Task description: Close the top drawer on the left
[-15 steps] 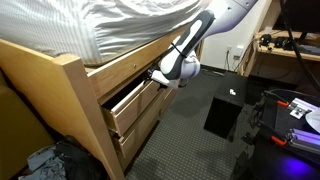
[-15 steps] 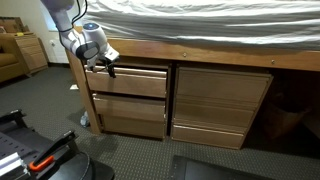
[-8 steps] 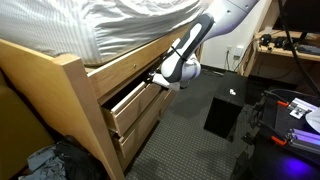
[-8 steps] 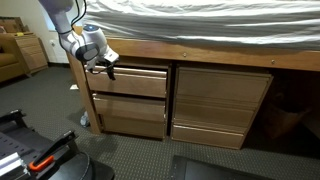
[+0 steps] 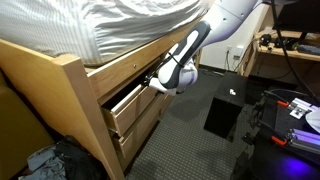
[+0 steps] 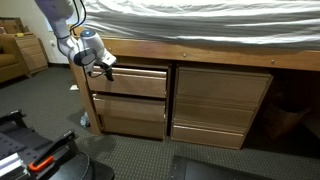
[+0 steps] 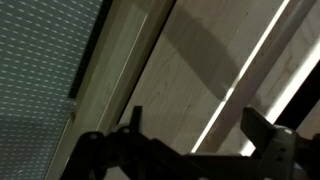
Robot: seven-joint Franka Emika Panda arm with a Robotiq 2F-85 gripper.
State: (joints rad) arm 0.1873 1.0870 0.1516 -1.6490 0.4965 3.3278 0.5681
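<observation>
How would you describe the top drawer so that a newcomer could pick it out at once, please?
Look under the wooden bed frame, where two light-wood drawer stacks stand side by side. The top drawer heads the stack at the bedpost end. It sticks out slightly, and the tool is at its upper edge.

Gripper (image 6: 103, 67) has stayed at the top drawer (image 6: 128, 82) front since a second ago, still near its left end. Wrist has swung round and dropped slightly. Can't tell if the drawer went in.
</observation>
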